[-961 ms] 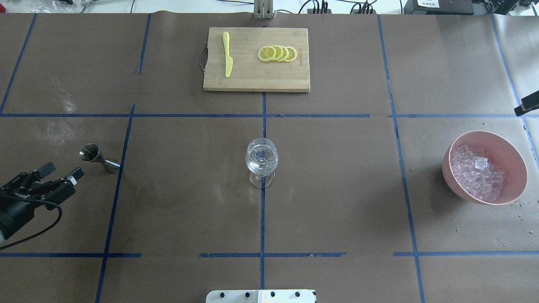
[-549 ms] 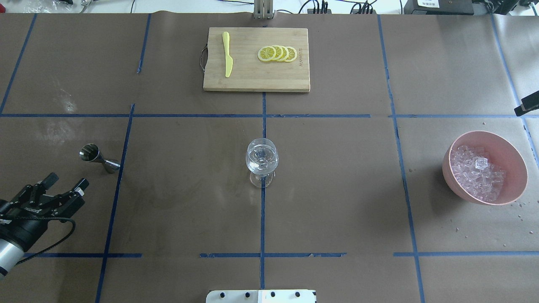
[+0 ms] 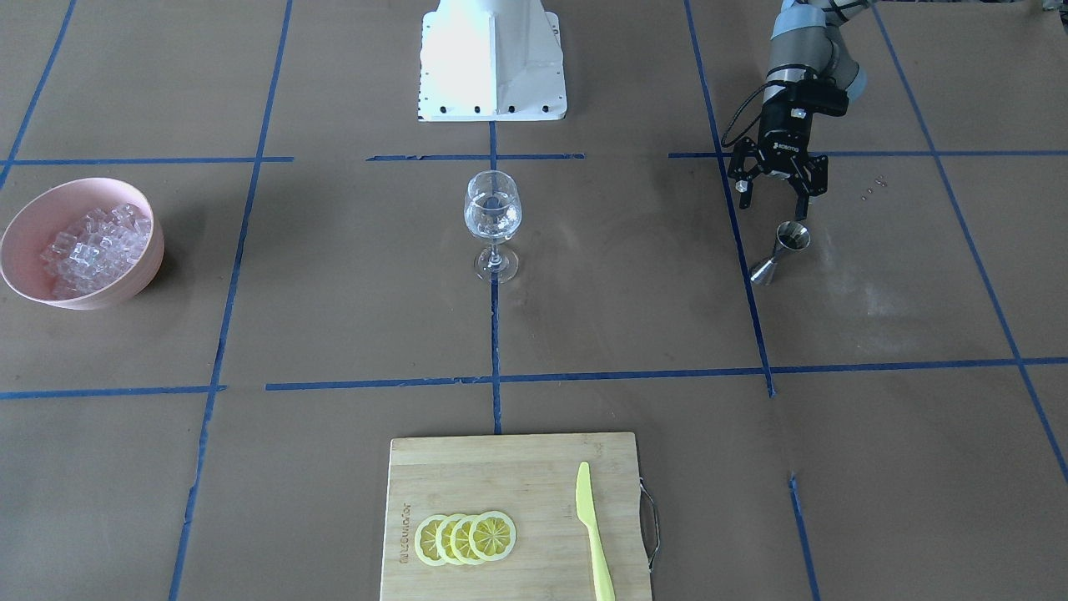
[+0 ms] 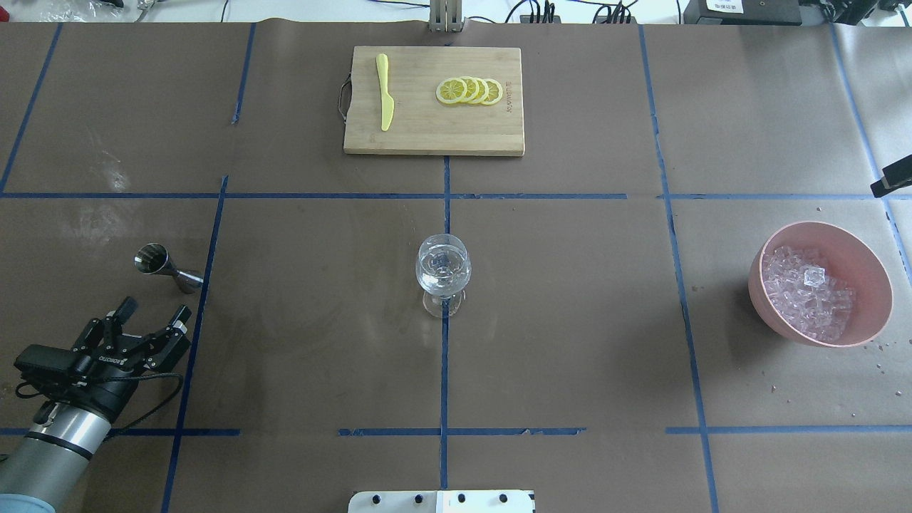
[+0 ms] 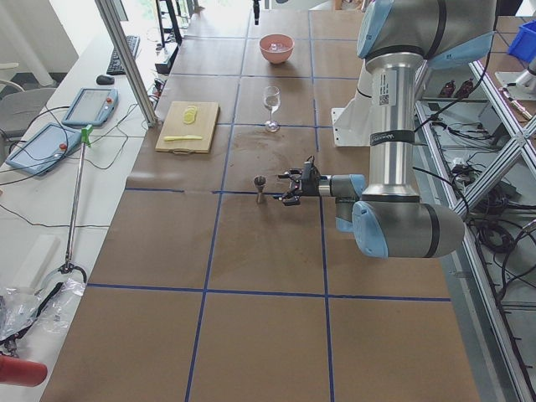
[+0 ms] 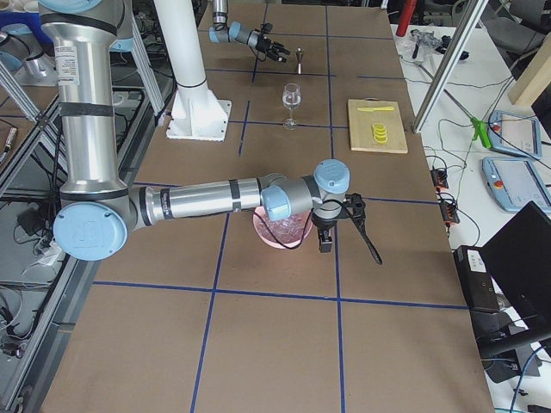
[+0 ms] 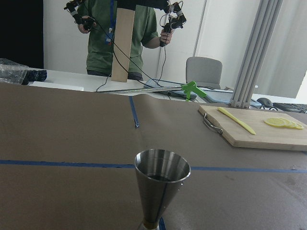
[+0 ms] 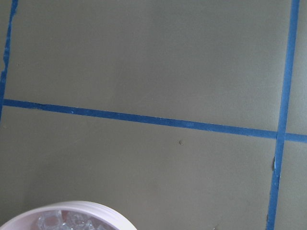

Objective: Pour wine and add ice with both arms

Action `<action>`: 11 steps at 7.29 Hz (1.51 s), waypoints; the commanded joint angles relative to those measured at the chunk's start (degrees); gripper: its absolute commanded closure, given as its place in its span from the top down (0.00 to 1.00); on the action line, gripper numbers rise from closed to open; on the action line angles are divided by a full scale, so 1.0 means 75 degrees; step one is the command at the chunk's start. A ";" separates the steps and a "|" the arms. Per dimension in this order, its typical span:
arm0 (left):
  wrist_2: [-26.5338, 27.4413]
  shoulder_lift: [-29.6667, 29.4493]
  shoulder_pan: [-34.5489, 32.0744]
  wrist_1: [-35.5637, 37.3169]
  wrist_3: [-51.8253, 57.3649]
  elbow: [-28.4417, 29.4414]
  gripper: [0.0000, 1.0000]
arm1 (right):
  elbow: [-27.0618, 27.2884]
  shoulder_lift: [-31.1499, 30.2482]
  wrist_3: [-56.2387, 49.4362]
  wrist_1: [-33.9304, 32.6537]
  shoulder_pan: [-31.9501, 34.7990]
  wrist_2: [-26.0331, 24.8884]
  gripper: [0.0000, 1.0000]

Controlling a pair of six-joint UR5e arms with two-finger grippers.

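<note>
The left end effector (image 4: 155, 311) is seen spread wide and empty, just short of the upright metal jigger (image 4: 160, 265). The ice (image 4: 805, 299) is heaped in the pink bowl (image 4: 871, 265). The right end effector (image 6: 327, 237) is held over the bowl's edge; its opening cannot be told. A wine glass (image 4: 442, 269) is stood mid-tabletop (image 4: 570, 342).

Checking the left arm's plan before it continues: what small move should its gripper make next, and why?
Probably ease the left gripper forward toward the jigger, jaws kept open. The jigger stands upright and ungrasped, roughly centred ahead in the left wrist view, and the open gripper ends short of it, so closing now would likely grip nothing.
</note>
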 commanded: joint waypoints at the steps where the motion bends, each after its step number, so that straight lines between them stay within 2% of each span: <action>1: 0.0019 -0.0132 -0.0362 0.0014 0.0118 0.0192 0.94 | 0.0000 -0.0001 -0.0023 0.0000 0.0000 0.0000 1.00; 3: 0.0019 -0.0155 -0.0936 0.0026 0.0118 0.0541 0.95 | 0.0012 -0.0001 -0.0024 0.0000 0.0000 0.0000 1.00; 6: 0.0019 -0.0728 -0.1102 0.0049 0.0562 0.0789 0.96 | -0.0011 -0.0013 -0.0059 0.0000 0.0000 -0.0012 1.00; 9: 0.0019 -0.0788 -0.1091 0.0061 0.0598 0.0952 0.95 | -0.0023 -0.0036 -0.0070 0.0000 0.0000 -0.0012 1.00; 10: 0.0019 -0.0788 -0.1114 0.0084 0.0970 0.0988 0.94 | -0.0023 -0.0036 -0.0059 0.0000 0.0000 -0.0012 1.00; 11: 0.0019 -0.0823 -0.1103 0.0084 0.1055 0.0989 0.88 | -0.0035 -0.0036 -0.0047 0.0000 0.0000 -0.0012 1.00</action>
